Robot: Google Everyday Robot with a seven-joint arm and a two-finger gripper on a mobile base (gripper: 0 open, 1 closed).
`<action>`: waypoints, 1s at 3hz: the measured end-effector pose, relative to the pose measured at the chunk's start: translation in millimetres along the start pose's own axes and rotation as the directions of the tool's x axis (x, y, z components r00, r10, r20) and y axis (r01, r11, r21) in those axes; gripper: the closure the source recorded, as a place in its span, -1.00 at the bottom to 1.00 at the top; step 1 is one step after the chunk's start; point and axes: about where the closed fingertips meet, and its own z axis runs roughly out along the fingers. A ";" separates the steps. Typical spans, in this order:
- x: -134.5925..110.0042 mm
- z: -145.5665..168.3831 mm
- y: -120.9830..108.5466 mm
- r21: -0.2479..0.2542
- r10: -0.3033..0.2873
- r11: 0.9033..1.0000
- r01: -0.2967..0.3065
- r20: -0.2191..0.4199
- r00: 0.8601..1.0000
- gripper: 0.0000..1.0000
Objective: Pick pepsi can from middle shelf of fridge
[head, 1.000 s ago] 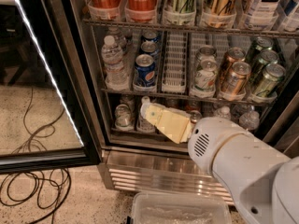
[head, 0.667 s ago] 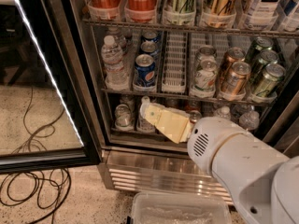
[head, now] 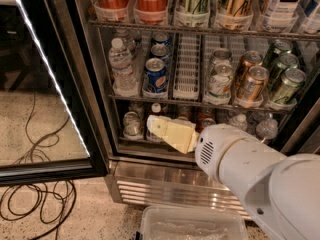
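The pepsi can [head: 155,75], blue with a silver top, stands at the front of its lane on the middle shelf [head: 195,103] of the fridge [head: 165,183]. More blue cans queue behind it. My gripper [head: 161,128], cream-coloured on a white arm, is in front of the lower shelf. It sits below the pepsi can and slightly to its right, well apart from it, and points up-left. It holds nothing that I can see.
A water bottle [head: 121,64] stands left of the pepsi can and an empty white lane glide [head: 186,66] right of it. Further right stand a silver can [head: 220,80], copper cans [head: 252,81] and green cans [head: 287,84]. The open glass door [head: 50,79] is at left. Cables [head: 35,204] and a clear bin [head: 192,225] are on the floor.
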 end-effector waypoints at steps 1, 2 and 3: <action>-1.6 17.8 4.8 -0.046 -0.056 0.997 0.055 -0.018 0.998 -1.00; -9.6 30.1 15.4 -0.098 -0.111 0.989 0.108 -0.020 0.994 -1.00; -18.5 39.8 24.4 -0.146 -0.164 0.976 0.160 -0.020 0.986 -1.00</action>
